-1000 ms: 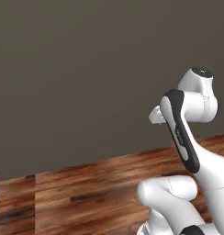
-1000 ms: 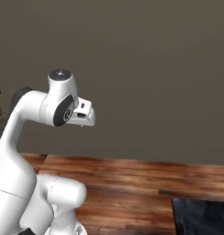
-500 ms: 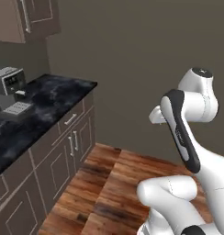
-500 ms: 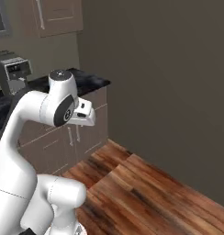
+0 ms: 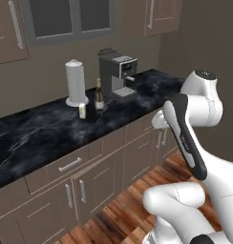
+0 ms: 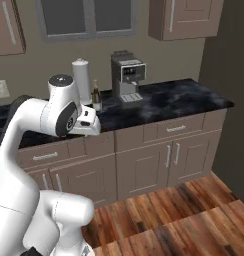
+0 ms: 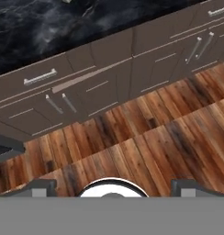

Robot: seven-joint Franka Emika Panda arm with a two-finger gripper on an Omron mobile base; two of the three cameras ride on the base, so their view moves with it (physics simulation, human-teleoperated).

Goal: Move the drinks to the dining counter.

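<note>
On my worktop [image 5: 51, 138] I count one wine bottle [image 5: 99, 96], one small carton [image 5: 82, 111], one paper-towel roll [image 5: 75, 83], one coffee machine [image 5: 117, 72].

**Panda arm, looks-wise**

So the arm [image 5: 195, 143] is glossy white all over, chunky rounded links that look kinda like blown-up tubes. Joints are dark: there's a black band [image 5: 185, 138] running lengthwise along one link in the left base view, and a dark grey round disc [image 6: 68, 119] set into the side of the wrist housing in the right base view. The fat wrist housing ends in a flat grey cap [image 6: 59, 80] on top. Lower links bulge out into smooth white blobs near the base. Can't make out any cables, screws or logos.
</note>
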